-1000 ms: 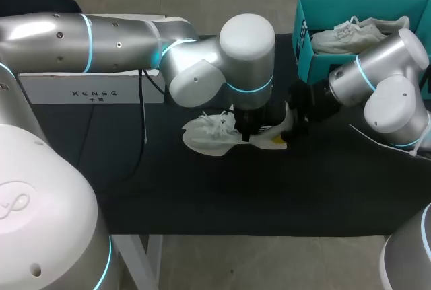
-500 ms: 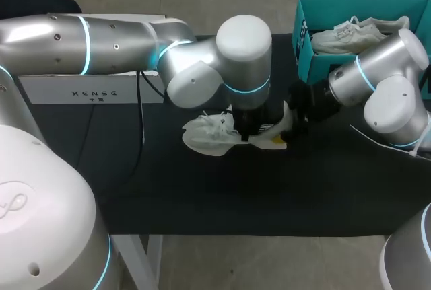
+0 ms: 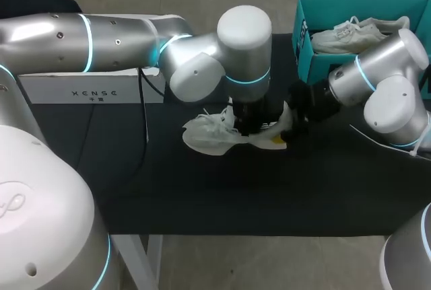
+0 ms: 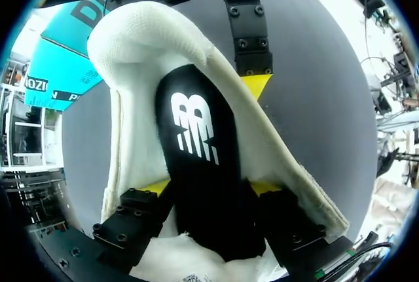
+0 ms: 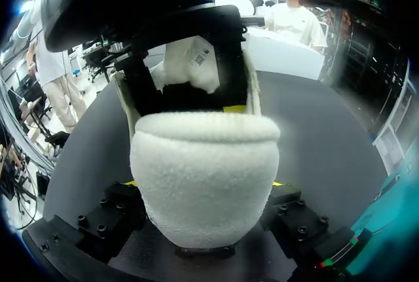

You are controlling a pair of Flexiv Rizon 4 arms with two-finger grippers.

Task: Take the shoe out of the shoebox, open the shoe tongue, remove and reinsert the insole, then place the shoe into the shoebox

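Observation:
A white shoe (image 3: 209, 135) lies on the black table (image 3: 202, 189), toe to the left. My left gripper (image 3: 259, 128) reaches down into its opening. In the left wrist view its fingers (image 4: 156, 187) stand open, with the black insole (image 4: 196, 138) lying flat in the shoe (image 4: 131, 131) between them. My right gripper (image 3: 291, 125) is at the heel. The padded heel (image 5: 203, 177) fills the gap between its fingers, and the right gripper (image 5: 204, 184) is shut on it. One right fingertip (image 4: 255, 86) presses the shoe's outer side.
The teal shoebox (image 3: 306, 48) stands at the back right with a second white shoe (image 3: 357, 34) in it. It also shows beyond the heel, teal shoebox (image 4: 62, 66). A white box (image 3: 94, 91) sits at the back left. Bare black table lies in front.
My left gripper's fingers have spread wider inside the shoe and its wrist has risen slightly. The right arm and the shoe have stayed put.

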